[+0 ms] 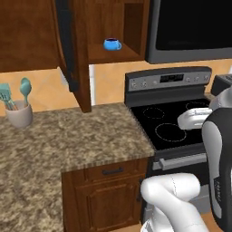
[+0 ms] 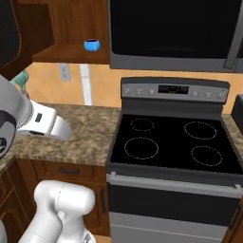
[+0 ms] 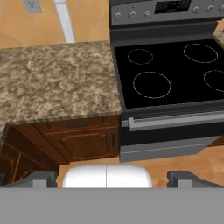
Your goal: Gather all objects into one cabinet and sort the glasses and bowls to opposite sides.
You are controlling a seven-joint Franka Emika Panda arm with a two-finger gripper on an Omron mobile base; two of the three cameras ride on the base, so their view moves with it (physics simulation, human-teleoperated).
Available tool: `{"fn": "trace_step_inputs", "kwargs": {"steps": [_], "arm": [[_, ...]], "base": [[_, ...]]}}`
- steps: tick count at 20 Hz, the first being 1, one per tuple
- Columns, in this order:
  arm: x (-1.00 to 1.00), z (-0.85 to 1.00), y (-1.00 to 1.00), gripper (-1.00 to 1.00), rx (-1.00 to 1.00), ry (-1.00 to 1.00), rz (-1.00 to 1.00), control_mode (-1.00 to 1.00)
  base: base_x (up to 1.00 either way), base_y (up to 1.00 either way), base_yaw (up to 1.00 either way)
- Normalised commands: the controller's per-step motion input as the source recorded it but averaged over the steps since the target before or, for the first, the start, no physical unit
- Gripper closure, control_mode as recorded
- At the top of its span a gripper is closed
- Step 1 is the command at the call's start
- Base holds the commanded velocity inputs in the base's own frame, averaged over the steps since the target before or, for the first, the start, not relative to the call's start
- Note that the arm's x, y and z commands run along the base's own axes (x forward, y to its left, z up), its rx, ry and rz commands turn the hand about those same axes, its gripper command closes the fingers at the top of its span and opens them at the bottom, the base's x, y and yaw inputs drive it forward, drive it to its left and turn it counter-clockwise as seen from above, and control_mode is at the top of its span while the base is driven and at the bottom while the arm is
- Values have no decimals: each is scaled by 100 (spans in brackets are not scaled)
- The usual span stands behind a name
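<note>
Blue mug (image 1: 112, 44) on shelf of open wall cabinet (image 1: 118, 56); jaws spread wide, empty, above floor near speckled counter (image 3: 57, 83) beside black stove (image 3: 168, 72).

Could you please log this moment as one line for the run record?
gripper: open, empty, above floor | bright blue handled mug: on shelf of reddish-brown wooden wall cabinet, door open | black stove: bare

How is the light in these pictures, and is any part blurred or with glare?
Left base view: even, soft light, blue mug sharp in the open cabinet. Right base view: stove top flat black, no glare. Hand view: counter speckle slightly soft, no strong shadows.
</note>
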Motion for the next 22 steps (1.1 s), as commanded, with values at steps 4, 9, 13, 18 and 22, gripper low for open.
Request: {"fn": "trace_step_inputs", "kwargs": {"steps": [4, 9, 13, 18, 22], "arm": [[0, 0, 0, -100, 0, 0, 0, 100], [0, 0, 0, -100, 0, 0, 0, 100], [0, 0, 0, -100, 0, 0, 0, 100], [0, 0, 0, -100, 0, 0, 0, 100], [0, 0, 0, -100, 0, 0, 0, 100]], "base": [[24, 17, 7], [30, 21, 5], [43, 28, 4], [56, 34, 1], [51, 43, 0]]}}
